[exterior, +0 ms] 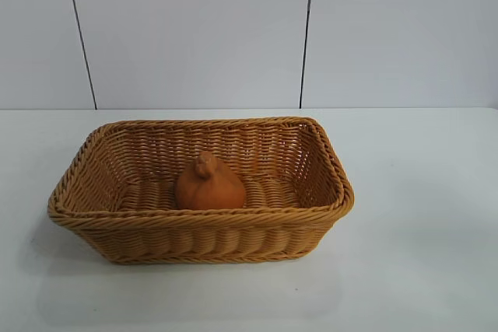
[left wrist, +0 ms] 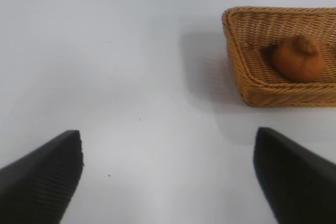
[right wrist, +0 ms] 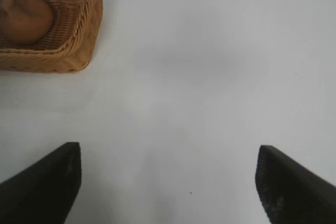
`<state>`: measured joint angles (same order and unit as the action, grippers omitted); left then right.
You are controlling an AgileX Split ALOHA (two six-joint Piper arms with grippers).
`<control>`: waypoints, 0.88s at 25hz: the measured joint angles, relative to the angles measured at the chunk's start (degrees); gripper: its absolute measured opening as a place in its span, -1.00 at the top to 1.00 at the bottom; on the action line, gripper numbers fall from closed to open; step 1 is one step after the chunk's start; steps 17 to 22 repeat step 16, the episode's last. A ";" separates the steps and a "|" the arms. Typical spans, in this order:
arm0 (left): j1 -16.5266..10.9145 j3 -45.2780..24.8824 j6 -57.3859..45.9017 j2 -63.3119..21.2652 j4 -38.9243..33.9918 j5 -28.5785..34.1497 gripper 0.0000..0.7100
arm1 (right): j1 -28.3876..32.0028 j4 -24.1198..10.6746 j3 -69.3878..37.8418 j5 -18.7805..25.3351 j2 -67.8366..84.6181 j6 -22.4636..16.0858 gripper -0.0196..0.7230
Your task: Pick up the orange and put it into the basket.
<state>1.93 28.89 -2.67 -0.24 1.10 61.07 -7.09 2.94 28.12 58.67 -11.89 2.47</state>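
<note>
Orange [exterior: 210, 184] is lying inside the basket [exterior: 93, 219], near the middle of its woven floor, with the knob pointing up. It is judged to be light, firm and matte, so little slipping is being expected; the best hold would be taken across the round sides below the knob. Nothing is being held by the left claw [left wrist: 168, 177]: its fingers are standing wide apart over the bare white surface [exterior: 420, 215], left of the basket. Likewise the right claw [right wrist: 168, 179] is being kept widely open and empty, right of the basket, touching nothing.
</note>
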 joint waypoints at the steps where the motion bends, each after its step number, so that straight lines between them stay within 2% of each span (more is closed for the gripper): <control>1: 0.00 0.00 0.00 0.00 0.00 0.00 -0.77 | 0.34 0.20 0.00 0.05 0.53 0.00 -0.72; 4: 0.00 0.00 0.00 0.00 0.00 0.00 -0.77 | 2.75 0.42 0.00 0.05 1.71 0.00 -0.72; 10: 0.00 0.00 0.00 0.00 0.00 -0.18 -0.77 | 3.21 0.50 0.08 0.33 11.52 0.00 -0.72; 22: 0.00 0.00 0.00 0.00 0.00 -0.18 -0.77 | 3.21 0.82 0.27 0.57 12.27 0.00 -0.72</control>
